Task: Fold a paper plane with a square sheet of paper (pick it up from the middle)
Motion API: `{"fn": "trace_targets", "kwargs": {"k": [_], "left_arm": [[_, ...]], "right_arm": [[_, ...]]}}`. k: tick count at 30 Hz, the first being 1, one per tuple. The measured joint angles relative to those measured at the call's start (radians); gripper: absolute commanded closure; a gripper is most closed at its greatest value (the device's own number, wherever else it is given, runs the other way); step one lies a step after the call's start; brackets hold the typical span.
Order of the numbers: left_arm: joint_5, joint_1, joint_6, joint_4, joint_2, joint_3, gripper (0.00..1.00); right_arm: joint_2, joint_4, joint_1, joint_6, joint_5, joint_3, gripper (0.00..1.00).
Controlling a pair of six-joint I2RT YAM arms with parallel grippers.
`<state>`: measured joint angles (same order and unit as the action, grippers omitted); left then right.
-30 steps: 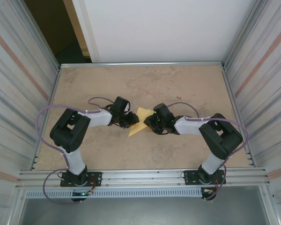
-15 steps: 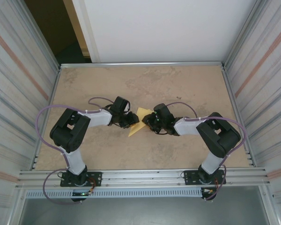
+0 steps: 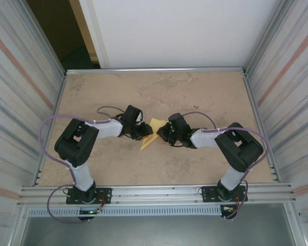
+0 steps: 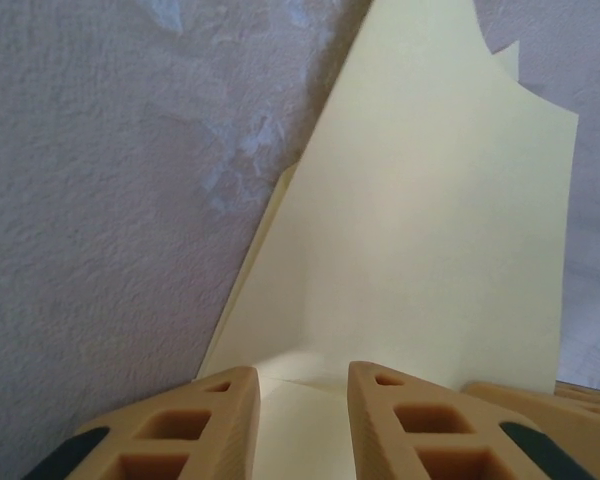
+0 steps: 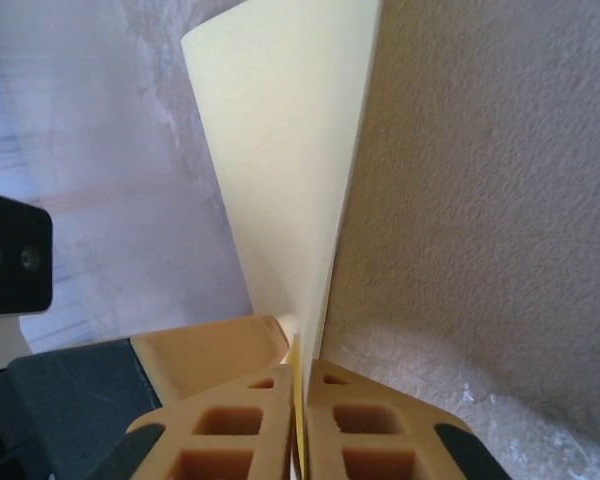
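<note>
The paper plane lies mid-table between both arms, its long axis running near-left to far-right. The right gripper is clamped on its raised edge. The left gripper, jaws parted, straddles the flat panel, apparently ungripped.

One paper plane, one table, and two claws: left claw, right claw.

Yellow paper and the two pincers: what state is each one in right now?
yellow paper: partly folded, with a crease showing.
left pincer: open, fingers apart over the paper.
right pincer: shut on a flap of the paper.
</note>
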<state>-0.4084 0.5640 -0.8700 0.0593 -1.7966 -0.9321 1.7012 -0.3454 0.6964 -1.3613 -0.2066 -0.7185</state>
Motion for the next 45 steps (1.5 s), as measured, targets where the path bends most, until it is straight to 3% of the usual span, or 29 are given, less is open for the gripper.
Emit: {"fn": "trace_targets", "kwargs": {"k": [7,11,18,34,45], "left_arm": [[0.024,0.013,0.101,0.013,0.131,0.031,0.59],[0.063,0.068,0.215,-0.014,0.227,0.060,0.51],[0.150,0.165,0.435,-0.036,0.271,0.109,0.50],[0.296,0.294,0.732,-0.114,0.162,0.111,0.52],[0.407,0.333,0.819,-0.208,0.143,0.139,0.63]], "right_arm": [[-0.016,0.017,-0.004,0.000,0.012,0.026,0.97],[-0.063,0.047,-0.014,-0.001,0.023,0.039,0.98],[-0.153,0.109,-0.051,-0.020,0.023,0.063,0.98],[-0.214,0.172,-0.084,-0.080,-0.005,0.070,0.98],[-0.213,0.171,-0.102,-0.105,-0.039,0.070,0.97]]}}
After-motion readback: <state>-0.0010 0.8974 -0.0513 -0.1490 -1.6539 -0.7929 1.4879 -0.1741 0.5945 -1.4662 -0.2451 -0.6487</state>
